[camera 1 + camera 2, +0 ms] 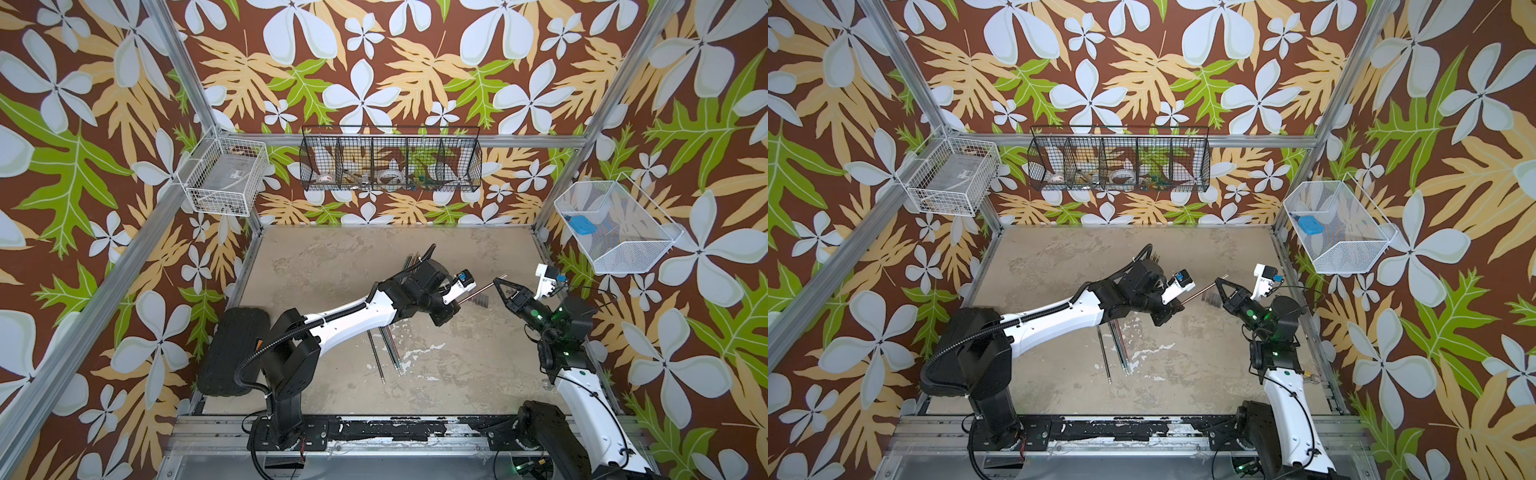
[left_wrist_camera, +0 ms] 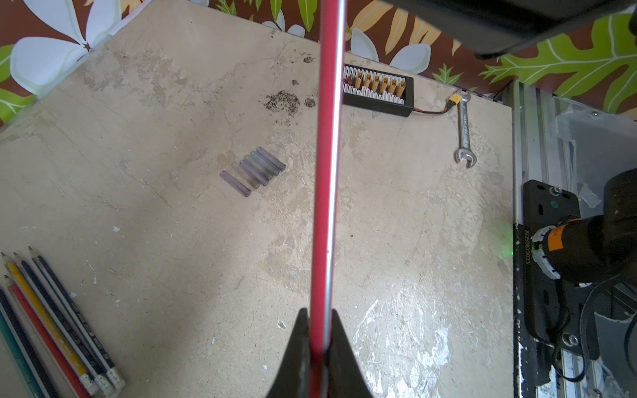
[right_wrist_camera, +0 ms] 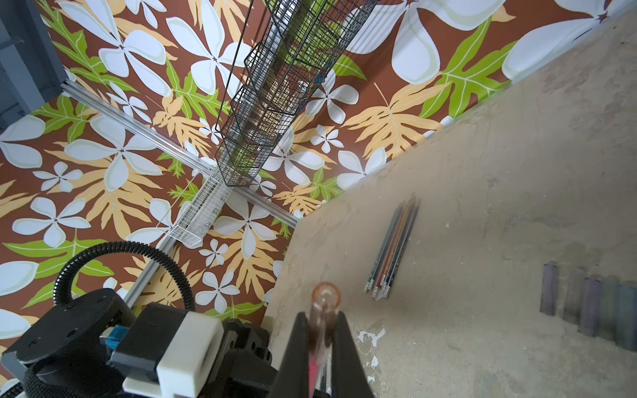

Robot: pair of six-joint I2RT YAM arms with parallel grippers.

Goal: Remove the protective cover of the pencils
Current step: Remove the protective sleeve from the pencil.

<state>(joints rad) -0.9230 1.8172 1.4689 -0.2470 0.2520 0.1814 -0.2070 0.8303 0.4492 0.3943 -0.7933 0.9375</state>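
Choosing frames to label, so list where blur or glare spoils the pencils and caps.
Left wrist: red pencil too near, soft-edged; loose caps sharp. Right wrist: held cap blurred, loose caps smeared. In both top views loose caps only a dark smudge; no strong glare.

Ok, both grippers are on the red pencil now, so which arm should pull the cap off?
Right. The right gripper is shut on the translucent cap at the tip of the red pencil; the left gripper clamps the shaft, so it probably should just anchor.

"J0250823023" on blk plate; other print illegible.
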